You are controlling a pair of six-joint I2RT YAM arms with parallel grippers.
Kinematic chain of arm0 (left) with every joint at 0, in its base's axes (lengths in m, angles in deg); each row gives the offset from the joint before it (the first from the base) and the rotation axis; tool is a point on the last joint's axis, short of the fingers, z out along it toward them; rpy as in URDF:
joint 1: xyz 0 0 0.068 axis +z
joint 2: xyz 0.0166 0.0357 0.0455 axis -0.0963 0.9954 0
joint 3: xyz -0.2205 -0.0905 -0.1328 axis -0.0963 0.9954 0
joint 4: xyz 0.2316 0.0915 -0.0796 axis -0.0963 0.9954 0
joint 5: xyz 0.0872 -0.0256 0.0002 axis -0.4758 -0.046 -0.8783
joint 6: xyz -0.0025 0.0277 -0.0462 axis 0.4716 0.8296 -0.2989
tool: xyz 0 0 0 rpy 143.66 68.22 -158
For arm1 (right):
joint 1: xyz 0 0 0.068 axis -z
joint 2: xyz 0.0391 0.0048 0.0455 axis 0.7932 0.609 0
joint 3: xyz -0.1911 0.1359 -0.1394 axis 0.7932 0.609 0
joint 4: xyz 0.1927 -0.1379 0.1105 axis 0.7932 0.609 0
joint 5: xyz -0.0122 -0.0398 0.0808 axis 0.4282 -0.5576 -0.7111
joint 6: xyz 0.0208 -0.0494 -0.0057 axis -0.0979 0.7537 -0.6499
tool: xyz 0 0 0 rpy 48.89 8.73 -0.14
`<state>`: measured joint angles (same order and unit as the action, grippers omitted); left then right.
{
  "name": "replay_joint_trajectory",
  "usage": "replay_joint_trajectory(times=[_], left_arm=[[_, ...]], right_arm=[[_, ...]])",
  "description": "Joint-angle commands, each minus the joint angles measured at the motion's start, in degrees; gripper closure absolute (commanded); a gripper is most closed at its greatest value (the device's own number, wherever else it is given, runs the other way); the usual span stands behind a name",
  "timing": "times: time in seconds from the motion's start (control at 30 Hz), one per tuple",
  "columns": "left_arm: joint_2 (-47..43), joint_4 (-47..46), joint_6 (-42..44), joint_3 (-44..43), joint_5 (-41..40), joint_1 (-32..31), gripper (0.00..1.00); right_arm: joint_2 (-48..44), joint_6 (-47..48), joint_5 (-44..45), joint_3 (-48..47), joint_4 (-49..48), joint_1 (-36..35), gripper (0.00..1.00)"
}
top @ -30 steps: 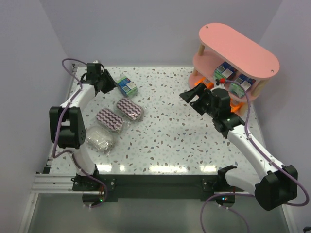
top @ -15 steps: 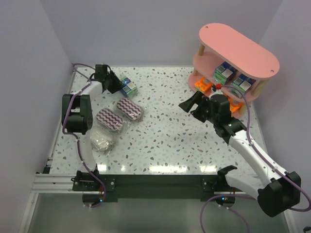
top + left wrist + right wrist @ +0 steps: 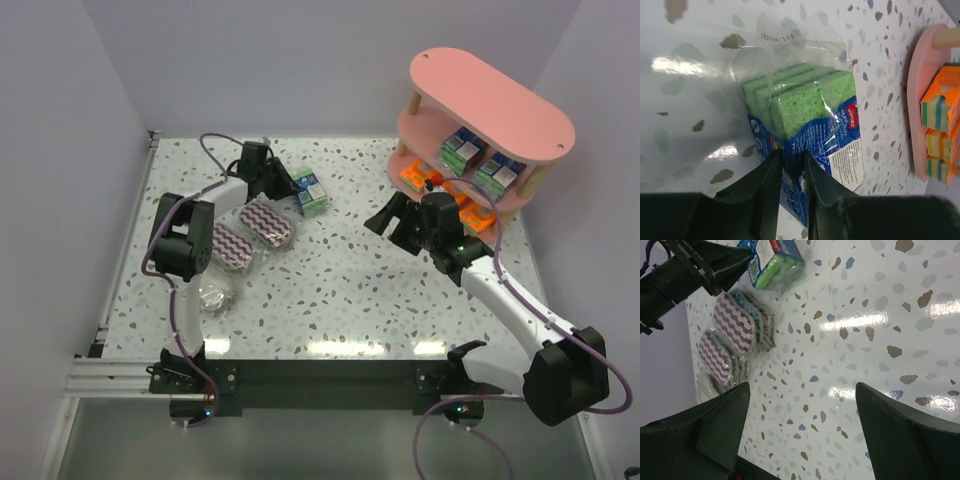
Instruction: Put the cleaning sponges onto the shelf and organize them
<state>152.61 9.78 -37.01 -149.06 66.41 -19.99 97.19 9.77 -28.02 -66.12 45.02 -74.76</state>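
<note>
Fingers of the left gripper [image 3: 790,161] were pinched on the blue end of a clear-wrapped green-and-blue sponge pack [image 3: 807,102], low at the far side of the speckled white table [image 3: 340,290], well left of the pink three-tier shelf [image 3: 490,95]. The right gripper [image 3: 386,218] hung between them, jaws spread wide, holding nothing.

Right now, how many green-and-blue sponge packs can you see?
3 green-and-blue packs. One and another sit side by side on the middle tier of the shelf. The third is pinched in the left jaws, beside the purple zigzag packs. More may be hidden under its top board.
</note>
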Motion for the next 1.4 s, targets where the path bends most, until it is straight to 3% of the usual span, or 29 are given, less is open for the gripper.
replay_joint_trajectory(times=[0.0, 0.13, 0.3, 0.5, 0.73, 0.9, 1.23, 1.37], left_arm=[[-4.09, -2.41, -1.02, 6.27, 3.25, -3.55, 0.74], [-9.11, -5.31, -4.35, 14.96, 3.61, -7.59, 0.75], [-15.78, -15.42, -13.31, 27.01, 4.14, -11.11, 0.77], [-21.5, -18.85, -19.12, 32.92, 1.67, -14.1, 0.77], [-26.08, -22.01, -23.7, 38.11, 1.49, -15.86, 0.77], [-27.48, -23.34, -25.11, 40.65, 2.82, -16.48, 0.77], [-30.48, -22.36, -23.26, 44.17, 3.07, -16.65, 0.77], [-30.04, -22.81, -21.69, 44.88, 5.36, -16.74, 0.74]], right_arm=[[1.21, 1.47, 0.33, -0.46, -0.45, -0.22, 0.11], [2.88, -0.37, -0.28, 0.69, -1.85, -0.48, 0.11], [5.95, -5.46, -1.42, 2.27, -3.79, -2.41, 0.12], [7.28, -15.75, -1.87, 6.13, -8.53, -5.57, 0.14], [9.47, -21.9, 0.42, 5.87, -7.21, -9.88, 0.18], [12.55, -25.95, 1.74, 6.14, -8.44, -10.67, 0.26], [18.61, -28.76, 0.69, 6.13, -12.31, -10.94, 0.53], [20.02, -29.46, -0.37, 6.66, -14.25, -10.94, 0.57]])
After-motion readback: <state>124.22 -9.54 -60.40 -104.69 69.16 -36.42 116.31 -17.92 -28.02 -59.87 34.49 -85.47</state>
